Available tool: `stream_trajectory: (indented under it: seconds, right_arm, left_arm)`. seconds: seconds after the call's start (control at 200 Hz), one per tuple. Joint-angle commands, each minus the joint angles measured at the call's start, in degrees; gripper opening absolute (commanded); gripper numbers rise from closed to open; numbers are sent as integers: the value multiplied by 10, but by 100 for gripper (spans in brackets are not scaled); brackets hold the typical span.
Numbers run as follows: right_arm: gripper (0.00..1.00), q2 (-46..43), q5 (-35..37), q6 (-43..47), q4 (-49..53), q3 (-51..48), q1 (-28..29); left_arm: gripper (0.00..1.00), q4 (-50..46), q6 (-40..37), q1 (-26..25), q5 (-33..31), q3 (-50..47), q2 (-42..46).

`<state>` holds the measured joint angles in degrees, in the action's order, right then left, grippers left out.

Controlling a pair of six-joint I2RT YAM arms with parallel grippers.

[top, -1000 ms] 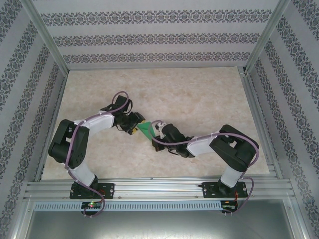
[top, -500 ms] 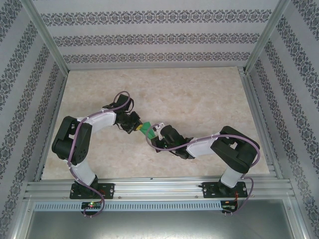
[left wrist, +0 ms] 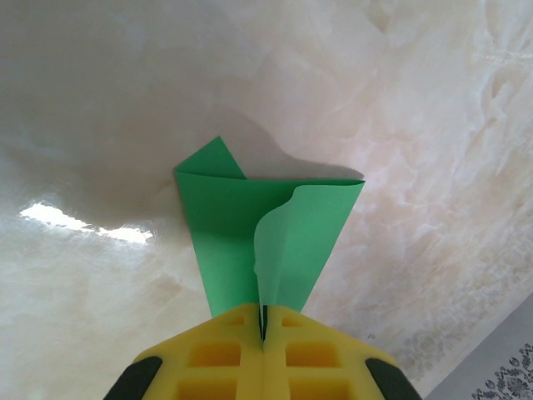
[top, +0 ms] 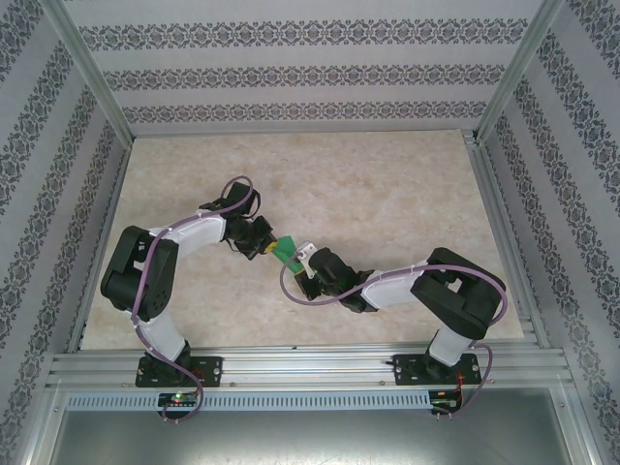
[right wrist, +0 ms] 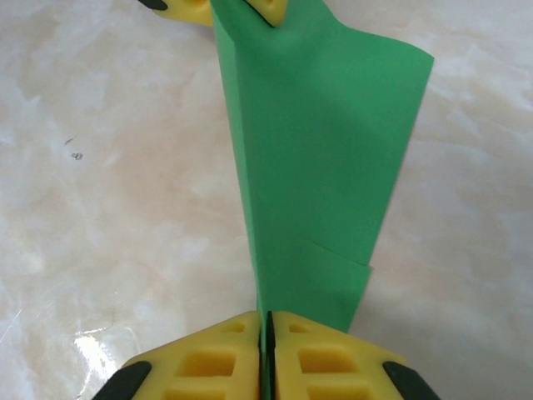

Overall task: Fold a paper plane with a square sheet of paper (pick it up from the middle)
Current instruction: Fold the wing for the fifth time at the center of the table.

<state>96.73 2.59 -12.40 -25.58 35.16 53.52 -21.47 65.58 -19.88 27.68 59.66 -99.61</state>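
Note:
The bright-green square sheet of paper (top: 285,249) is folded into a tapering, creased wedge, the rough form of a paper plane, and hangs between both arms just above the marble table. My left gripper (top: 268,246) is shut on one end. In the left wrist view its yellow fingers (left wrist: 225,350) pinch a thin upright fold, and the paper (left wrist: 221,225) fans out beyond them. My right gripper (top: 301,258) is shut on the opposite end. In the right wrist view the paper (right wrist: 325,158) runs from its jaws (right wrist: 266,327) up to the left gripper's fingertips (right wrist: 271,8).
The beige marble tabletop (top: 387,184) spreads behind and beside the arms. Patterned walls and aluminium posts (top: 97,87) enclose it. A metal rail (top: 310,368) carries both arm bases at the near edge.
My left gripper has closed on its end of the paper. The right gripper turned roughly in place, and the paper now looks narrower from above.

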Motion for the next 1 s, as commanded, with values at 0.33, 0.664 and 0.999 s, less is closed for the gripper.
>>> stream_trajectory:
  seconds: [0.33,0.664,0.999]
  right_arm:
    - [0,-11,-24,-36,11,16,-7]
    - [0,8,-162,-180,16,22,-65]
    - [0,40,-278,-265,4,41,-109]
  left_arm:
    - [29,-49,-36,0,-32,10,25]
    - [54,-118,-88,10,-160,-21,157]
    - [49,12,-107,5,-59,-86,174]
